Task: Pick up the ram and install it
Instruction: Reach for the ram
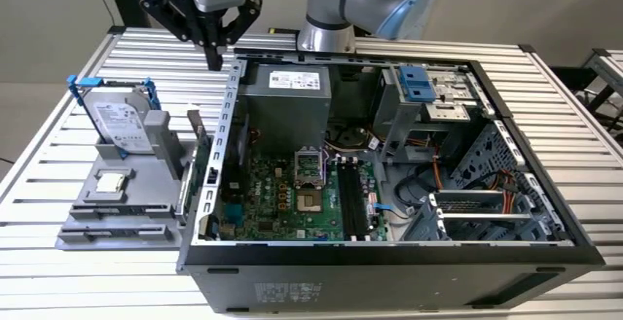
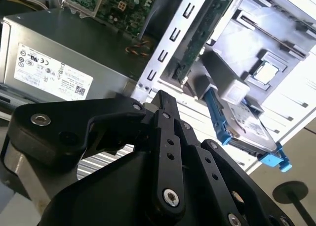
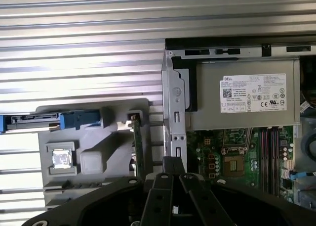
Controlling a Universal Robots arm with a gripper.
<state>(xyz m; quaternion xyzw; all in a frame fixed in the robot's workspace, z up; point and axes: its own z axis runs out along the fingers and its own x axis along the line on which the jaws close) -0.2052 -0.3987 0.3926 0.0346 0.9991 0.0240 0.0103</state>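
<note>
The ram [image 1: 201, 163] stands on edge in a long slot at the front of the grey holder [image 1: 127, 214], beside the open computer case. In both wrist views it shows as a thin dark strip [image 3: 138, 147] [image 2: 199, 37]. My gripper [image 1: 214, 59] hangs above the table behind the holder, near the case's back corner, higher than the ram and apart from it. Its black fingers [image 3: 173, 164] [image 2: 160, 97] are shut together with nothing between them. The dark memory slots [image 1: 355, 200] lie on the green motherboard inside the case.
A silver hard drive in a blue frame [image 1: 122, 119] and a small square processor chip [image 1: 110, 181] sit on the same holder. Inside the case [image 1: 389, 251] are the grey power supply [image 1: 287, 98], the processor socket [image 1: 309, 170], cables and drive cages. A slatted metal table [image 1: 58, 283] surrounds everything.
</note>
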